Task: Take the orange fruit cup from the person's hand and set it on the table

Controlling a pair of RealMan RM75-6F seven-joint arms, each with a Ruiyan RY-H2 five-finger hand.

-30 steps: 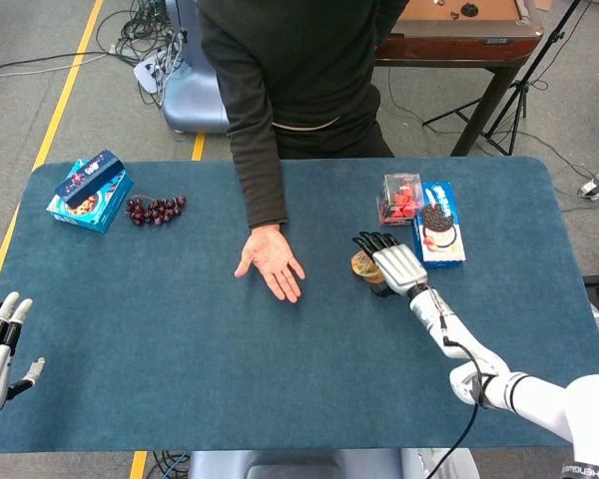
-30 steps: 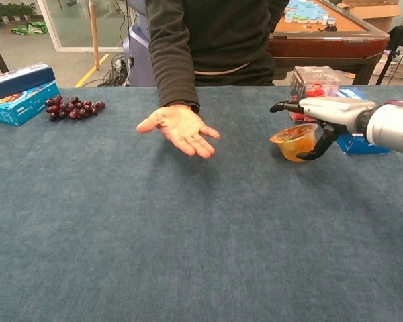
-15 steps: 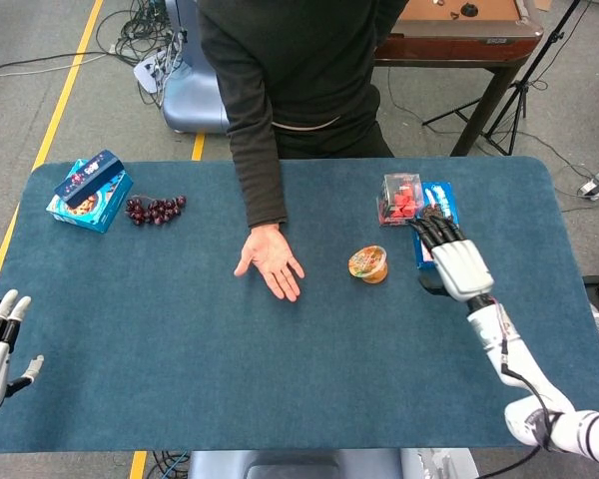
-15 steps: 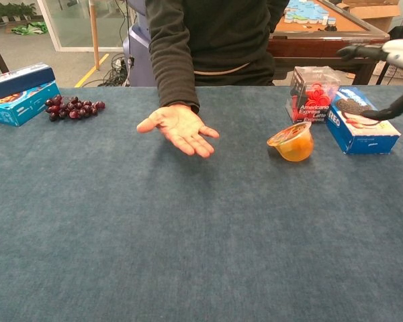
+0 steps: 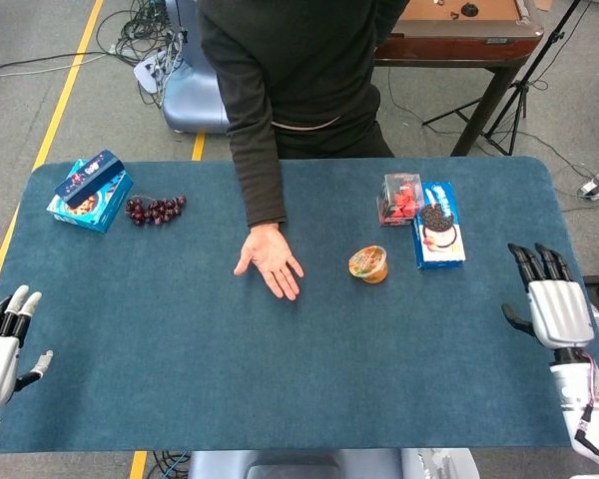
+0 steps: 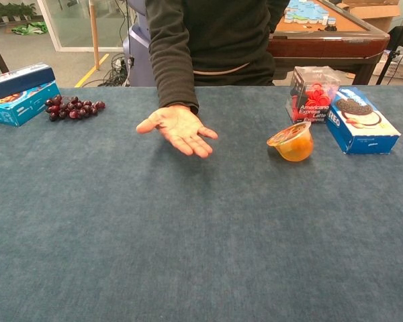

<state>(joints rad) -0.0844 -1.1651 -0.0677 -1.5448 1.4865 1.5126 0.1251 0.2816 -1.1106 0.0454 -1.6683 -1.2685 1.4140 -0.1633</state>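
Observation:
The orange fruit cup [image 5: 368, 264] [image 6: 293, 142] sits tilted on the blue table, right of centre, with nothing touching it. The person's hand [image 5: 271, 261] [image 6: 179, 129] lies palm up and empty to its left. My right hand [image 5: 554, 303] hovers at the table's right edge, far from the cup, its fingers spread and holding nothing. At the near left corner my left hand [image 5: 2, 338] is also spread and empty. The chest view shows neither hand.
A blue cookie box [image 5: 439, 238] [image 6: 361, 121] and a clear box of red pieces [image 5: 400, 199] [image 6: 313, 94] stand just behind and right of the cup. Dark grapes [image 5: 155, 210] [image 6: 72, 108] and a blue carton [image 5: 90, 190] [image 6: 18, 93] lie at the far left.
My right hand let go of the cup, which now rests on the table, and drew back right to the table's edge, leaving the chest view. The person's hand stayed put.

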